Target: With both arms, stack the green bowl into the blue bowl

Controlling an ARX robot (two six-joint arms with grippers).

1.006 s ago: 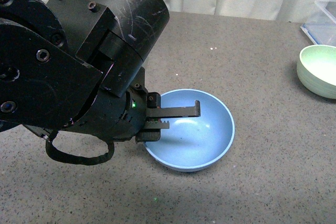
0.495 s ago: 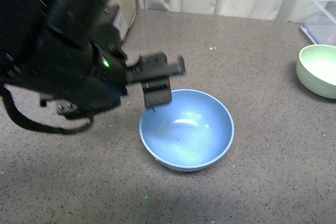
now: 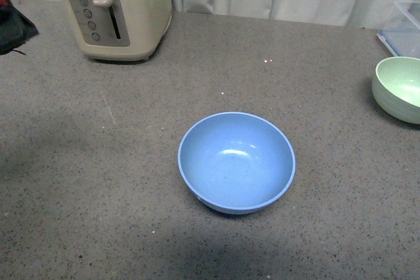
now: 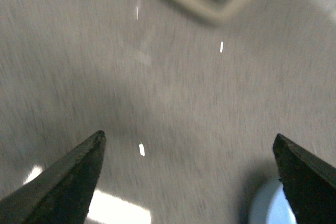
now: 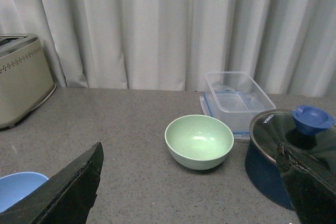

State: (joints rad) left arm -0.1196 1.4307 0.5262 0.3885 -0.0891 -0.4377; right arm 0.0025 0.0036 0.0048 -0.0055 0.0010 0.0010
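The blue bowl [image 3: 236,162] sits upright and empty in the middle of the grey table. The green bowl [image 3: 398,90] stands at the right edge, well apart from it. In the right wrist view the green bowl [image 5: 199,141] lies ahead, between the wide-open fingers [image 5: 68,192] of my right gripper [image 5: 189,150], which holds nothing. The left wrist view is motion-blurred. My left gripper [image 4: 189,145] is open over bare table, with a sliver of the blue bowl [image 4: 268,208] beside one finger [image 4: 307,182]. Only a dark scrap of the left arm [image 3: 13,27] shows in the front view.
A cream toaster [image 3: 111,8] stands at the back left. A clear plastic container [image 5: 236,100] sits behind the green bowl. A dark blue pot with a glass lid [image 5: 294,150] stands close beside the green bowl. White curtains close off the table's far edge.
My left arm has pulled away from above the blue bowl to the far left, almost out of the front view. The toaster has come into sight. The bowls stay put.
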